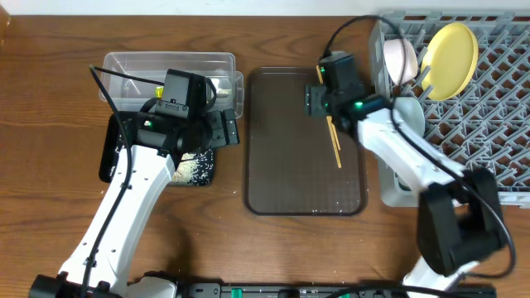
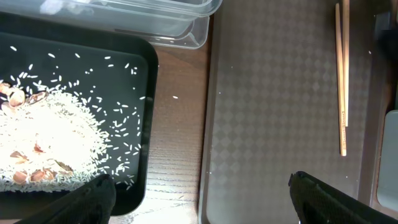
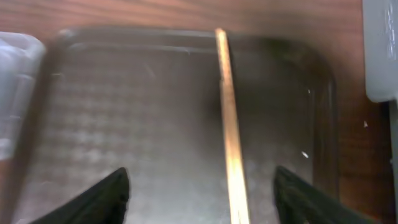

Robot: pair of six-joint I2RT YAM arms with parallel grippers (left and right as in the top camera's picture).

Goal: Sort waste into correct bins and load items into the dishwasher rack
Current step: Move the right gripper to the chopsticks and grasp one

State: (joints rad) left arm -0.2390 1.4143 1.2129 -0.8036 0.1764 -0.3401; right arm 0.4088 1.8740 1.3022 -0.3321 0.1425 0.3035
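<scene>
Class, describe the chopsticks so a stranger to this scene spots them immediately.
Start at the large dark brown tray in the middle of the table. Near its right edge lie the chopsticks, thin pale wooden sticks, unlike the round yellow plate racked nearby.

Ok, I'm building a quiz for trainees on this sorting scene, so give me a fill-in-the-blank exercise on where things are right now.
1. The chopsticks lie on the ____ serving tray.
2. The black tray holds a pile of ____.
3. The yellow plate stands in the grey ____.
4. The right gripper is ____ above the chopsticks.
Missing words: brown; rice; rack; open.
</scene>
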